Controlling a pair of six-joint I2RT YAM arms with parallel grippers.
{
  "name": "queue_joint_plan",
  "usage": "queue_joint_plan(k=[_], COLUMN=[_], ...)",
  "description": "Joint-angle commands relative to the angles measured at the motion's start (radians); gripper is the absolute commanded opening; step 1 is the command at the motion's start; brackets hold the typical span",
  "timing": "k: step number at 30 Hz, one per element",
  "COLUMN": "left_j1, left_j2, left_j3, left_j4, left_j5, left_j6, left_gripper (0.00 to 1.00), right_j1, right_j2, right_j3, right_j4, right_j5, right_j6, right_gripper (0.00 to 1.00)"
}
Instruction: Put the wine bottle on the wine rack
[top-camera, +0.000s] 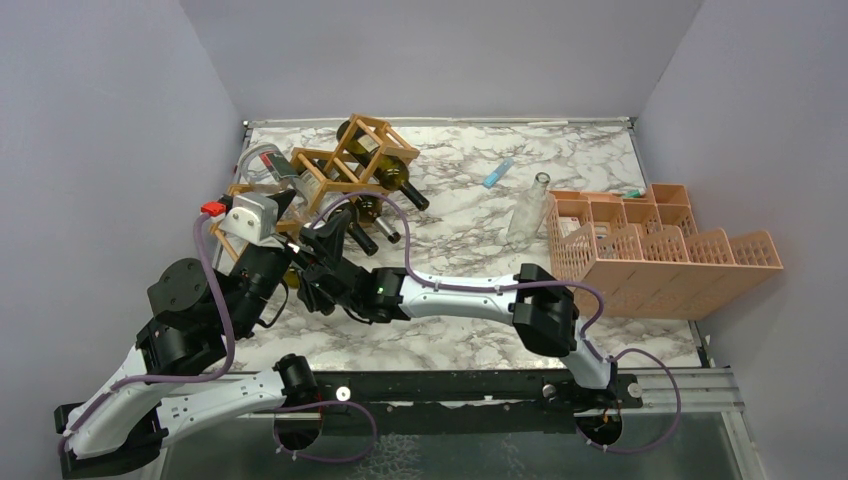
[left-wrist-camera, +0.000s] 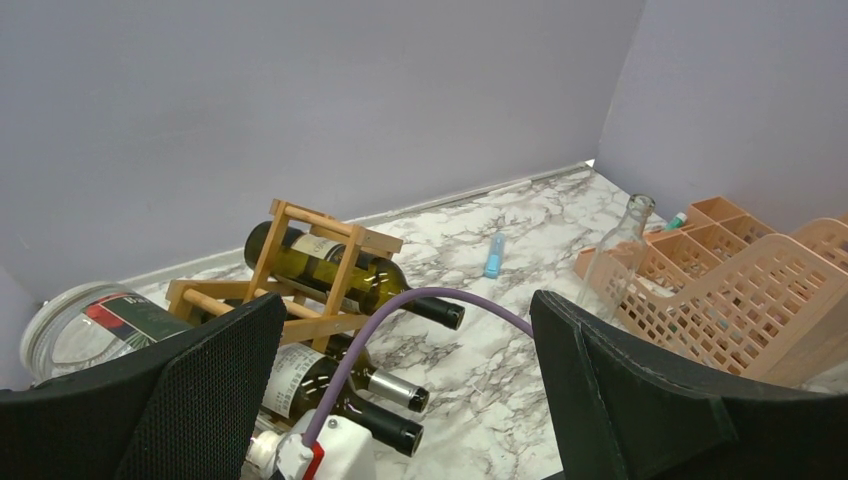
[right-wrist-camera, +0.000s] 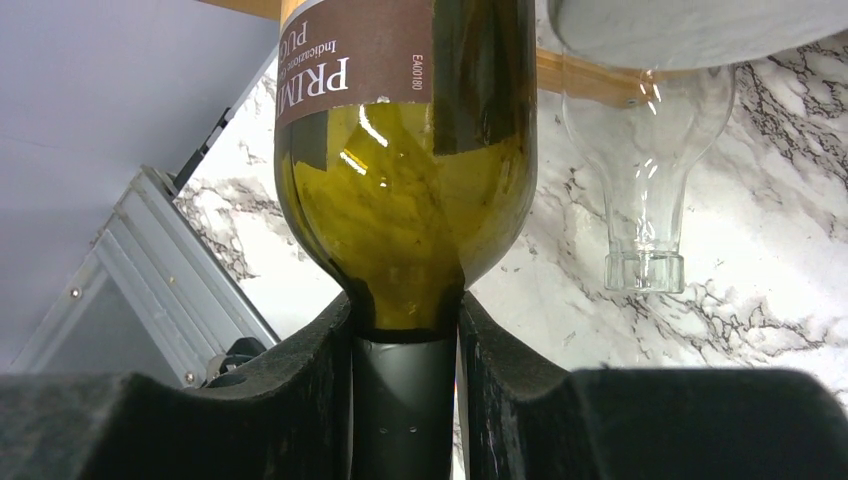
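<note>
Right claw (right-wrist-camera: 405, 335) pinches the dark-capped neck of the green wine bottle (right-wrist-camera: 400, 190), fingers pressed on both sides. Its body runs straight ahead of the claw, reaching the wine rack (right-wrist-camera: 590, 82). Left claw (left-wrist-camera: 405, 300) is spread wide, holding nothing.

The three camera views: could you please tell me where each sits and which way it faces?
Top external: above and behind the bases, facing down at the table; left arm and right arm show.
Left wrist: on the left arm, facing the back wall over the rack; open left gripper shows.
Right wrist: on the right arm, facing along the bottle; right gripper shut on its neck.
Top external and left wrist share rack and crate.
</note>
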Motion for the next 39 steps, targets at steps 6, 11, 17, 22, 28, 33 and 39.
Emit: queue_joint_plan(k=[6, 11, 17, 22, 28, 33, 39], left_j1=[-0.006, -0.006, -0.006, -0.006, -0.006, -0.006, -0.006], left_j2=[-0.009, -0.010, -0.010, -0.004, -0.004, -0.007, -0.006], left_j3=[0.006, 0.004, 0.002, 0.004, 0.001, -0.003, 0.000], left_j4=[0.002, 0.001, 0.001, 0.001, 0.001, 0.001, -0.002], left_j5=[-0.031, -0.031, -0.031, -0.037, -0.036, -0.037, -0.040], left_j6=[0.008, 0.006, 0.005, -0.003, -0.008, -0.014, -0.015], left_gripper=[0.99, 0.99, 0.99, 0.99, 0.99, 0.99, 0.99], right_j1=[-0.006, -0.006, -0.008, -0.008, -0.010, -0.015, -0.027], right_j2=[-0.001, 0.022, 0.054, 0.099, 0.107, 0.107, 0.125], right_j3=[-0.004, 0.020, 0.054, 0.121, 0.124, 0.126, 0.151], right_j4=[0.241, 0.262, 0.259, 0.218, 0.225, 0.224, 0.200], right_j5=[0.086, 0.093, 0.095, 0.108, 0.127, 0.121, 0.087], right_j6=[-0.024, -0.033, -0.050, -0.073, -0.084, -0.083, -0.088], right_gripper=[0.28, 0.30, 0.33, 0.35, 0.43, 0.47, 0.47])
